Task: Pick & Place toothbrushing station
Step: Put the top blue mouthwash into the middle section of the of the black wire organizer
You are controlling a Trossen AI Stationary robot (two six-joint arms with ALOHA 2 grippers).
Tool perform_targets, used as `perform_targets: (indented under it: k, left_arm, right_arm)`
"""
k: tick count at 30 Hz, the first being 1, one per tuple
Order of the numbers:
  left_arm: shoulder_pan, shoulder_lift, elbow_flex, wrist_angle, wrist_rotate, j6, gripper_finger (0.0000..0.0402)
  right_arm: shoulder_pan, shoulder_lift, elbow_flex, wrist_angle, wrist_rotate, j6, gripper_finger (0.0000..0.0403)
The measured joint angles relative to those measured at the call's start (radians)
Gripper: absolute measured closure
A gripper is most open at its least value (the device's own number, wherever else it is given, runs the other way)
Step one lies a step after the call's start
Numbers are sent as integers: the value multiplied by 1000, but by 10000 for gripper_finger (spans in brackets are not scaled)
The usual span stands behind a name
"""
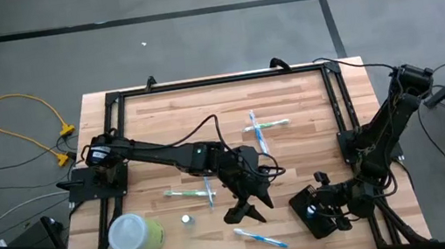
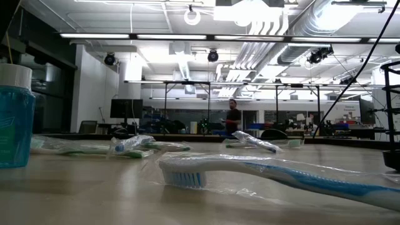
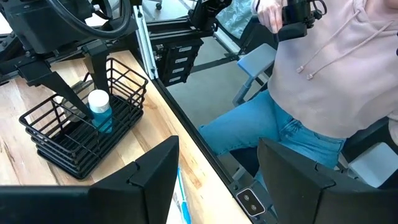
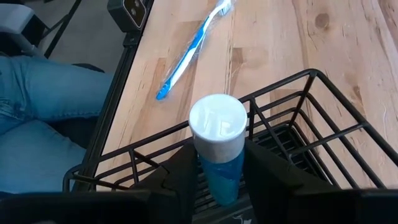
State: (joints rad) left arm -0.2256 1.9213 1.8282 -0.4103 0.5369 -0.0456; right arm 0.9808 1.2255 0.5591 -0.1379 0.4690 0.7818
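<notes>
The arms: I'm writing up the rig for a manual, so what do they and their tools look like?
Both arms are black and jointed, each carrying a thin black cable that loops loosely along its links. The left tool ends in two flat, dark, matte fingers with squared tips. The right tool has the same dark, flat fingers. No markings show on either.

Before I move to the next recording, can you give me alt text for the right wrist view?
The right tool grips a small blue bottle with a white cap, holding it upright inside the black wire holder box. Beyond the box, a wrapped blue and white toothbrush lies on the wooden table, near its edge, where a person's jeans show.
</notes>
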Motion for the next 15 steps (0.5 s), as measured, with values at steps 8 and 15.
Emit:
perform_targets:
  k: [8, 15]
  left_arm:
    - [0, 0, 0, 0, 0, 0, 188]
    - [0, 0, 0, 0, 0, 0, 188]
  right_arm:
    - [0, 20, 1, 5, -3, 0, 291]
    - [0, 30, 1, 17, -9, -9, 291]
